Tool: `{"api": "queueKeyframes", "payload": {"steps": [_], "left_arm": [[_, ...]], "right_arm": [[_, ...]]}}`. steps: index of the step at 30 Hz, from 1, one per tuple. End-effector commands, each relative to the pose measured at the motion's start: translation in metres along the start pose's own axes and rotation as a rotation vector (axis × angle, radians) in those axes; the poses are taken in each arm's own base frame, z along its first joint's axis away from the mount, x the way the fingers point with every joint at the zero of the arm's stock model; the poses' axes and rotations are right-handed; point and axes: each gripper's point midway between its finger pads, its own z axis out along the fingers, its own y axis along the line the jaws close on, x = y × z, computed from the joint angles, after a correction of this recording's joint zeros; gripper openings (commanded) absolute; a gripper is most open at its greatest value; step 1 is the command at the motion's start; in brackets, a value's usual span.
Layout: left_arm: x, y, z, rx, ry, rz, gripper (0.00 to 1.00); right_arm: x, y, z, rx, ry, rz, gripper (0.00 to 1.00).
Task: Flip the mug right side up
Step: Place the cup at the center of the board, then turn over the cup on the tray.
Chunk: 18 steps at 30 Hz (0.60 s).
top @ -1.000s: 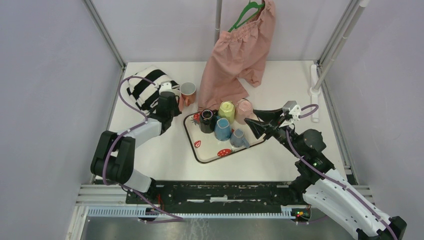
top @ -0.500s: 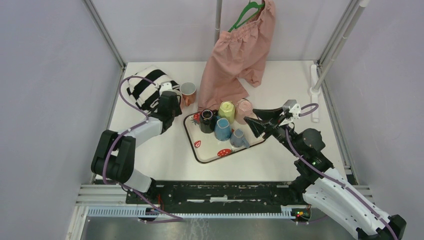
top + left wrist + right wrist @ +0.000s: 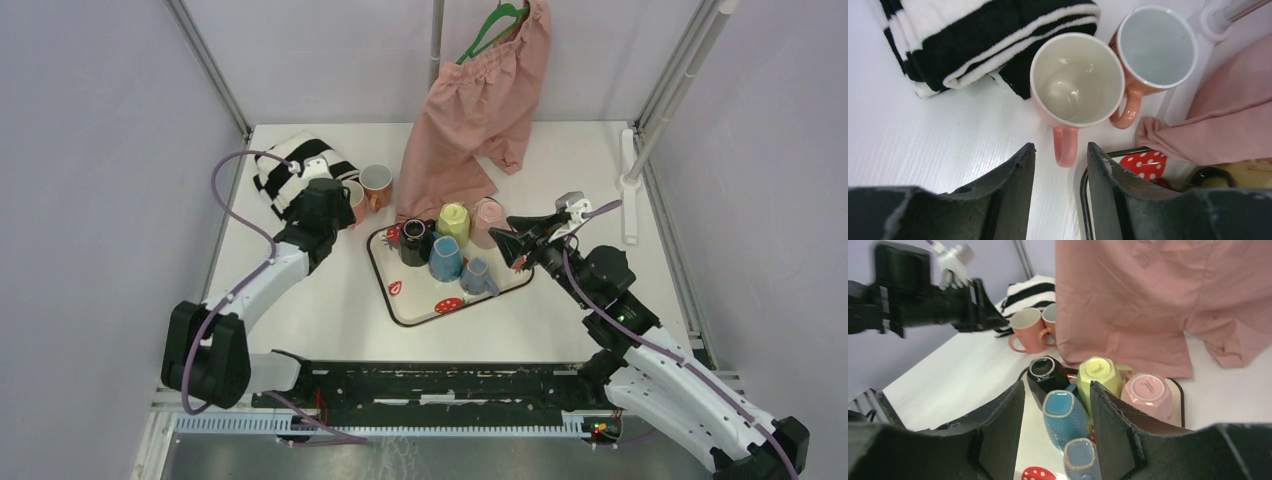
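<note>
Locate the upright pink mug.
The pink mug stands back left in the top view, off the tray, between the striped cloth and the orange mug.

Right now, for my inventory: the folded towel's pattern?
Folded towel: black and white stripes; left wrist view.

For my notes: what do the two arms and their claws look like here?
The left arm and right arm have white links with black joints; a purple cable loops along each. The left claw and right claw have black, tapered fingers.
</note>
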Motion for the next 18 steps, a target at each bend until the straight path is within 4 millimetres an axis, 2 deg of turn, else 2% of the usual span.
{"api": "queueKeyframes", "payload": {"steps": [1,7,13,18], "left_arm": [[-0.043,-0.007,-0.031,0.038,-0.090,-0.069,0.51],[-0.058,-0.011,-0.063,0.116,-0.115,-0.072,0.58],[-0.068,-0.020,-0.091,0.223,-0.138,-0.041,0.69],[-0.075,-0.031,-0.109,0.320,-0.162,-0.028,0.70]], "right_arm": [[-0.007,-0.015,0.003,0.098,0.006,-0.009,0.57],[0.018,-0.039,0.002,0.206,0.158,-0.108,0.57],[0.075,-0.049,-0.010,0.166,0.569,-0.277,0.61],[0.114,-0.051,-0.022,0.099,0.767,-0.317,0.63]]}}
